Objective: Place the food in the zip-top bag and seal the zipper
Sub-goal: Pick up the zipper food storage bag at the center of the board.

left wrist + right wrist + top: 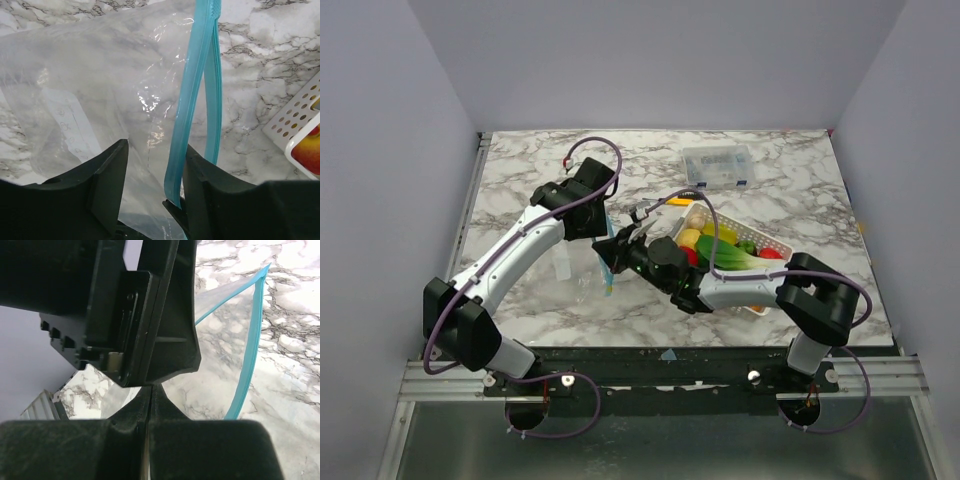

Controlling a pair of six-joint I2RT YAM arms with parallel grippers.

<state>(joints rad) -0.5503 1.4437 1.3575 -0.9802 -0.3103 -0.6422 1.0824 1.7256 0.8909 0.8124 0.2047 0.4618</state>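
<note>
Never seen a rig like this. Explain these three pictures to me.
Two robot arms, left and right, are bolted at the near edge of a marble table. The overhead view shows both; each other picture comes from a wrist camera, dark fingers at the bottom. On the table: a clear bag with a blue zipper, a white basket of toy food, a clear box. The right gripper is shut, apparently pinching the bag; the left gripper, jaws open, straddles its mouth.

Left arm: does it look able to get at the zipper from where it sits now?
Likely yes. The left arm's jaws stand open astride the zip-top bag's edge, with the zipper running down between them and only the right gripper's fingertips covering part of it.
</note>
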